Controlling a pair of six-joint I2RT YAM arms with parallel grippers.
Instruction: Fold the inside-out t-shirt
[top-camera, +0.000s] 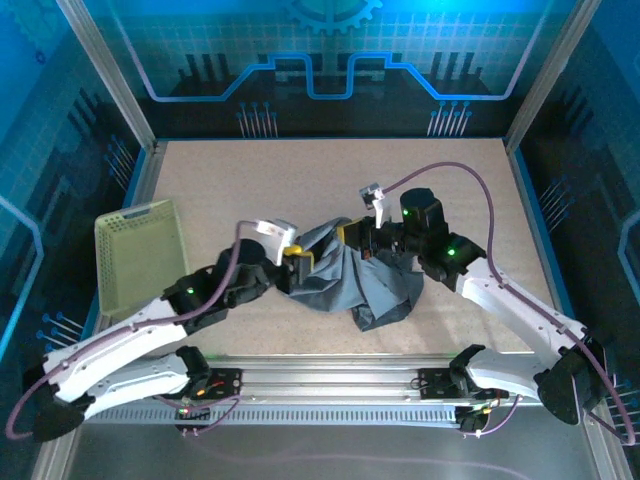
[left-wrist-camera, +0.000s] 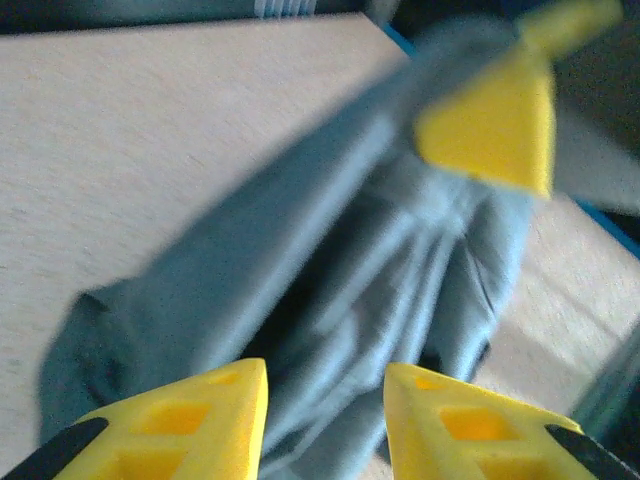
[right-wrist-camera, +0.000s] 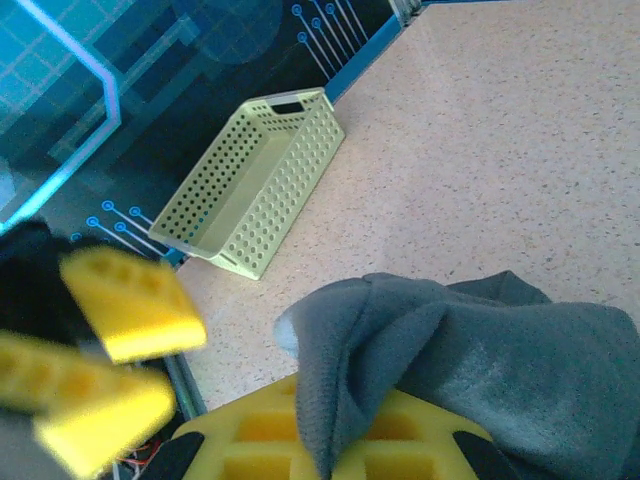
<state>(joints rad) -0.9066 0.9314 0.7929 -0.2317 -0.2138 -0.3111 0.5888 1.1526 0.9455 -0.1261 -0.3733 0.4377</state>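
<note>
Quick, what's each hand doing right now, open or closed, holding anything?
Left hand: open, fingers apart with the t-shirt between them.
Right hand: closed on a fold of the t-shirt.

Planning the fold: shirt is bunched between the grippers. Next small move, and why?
Probably close the left gripper on the cloth between its open fingers: the t-shirt lies crumpled, the right gripper seems to pinch it, so both could spread it.
</note>
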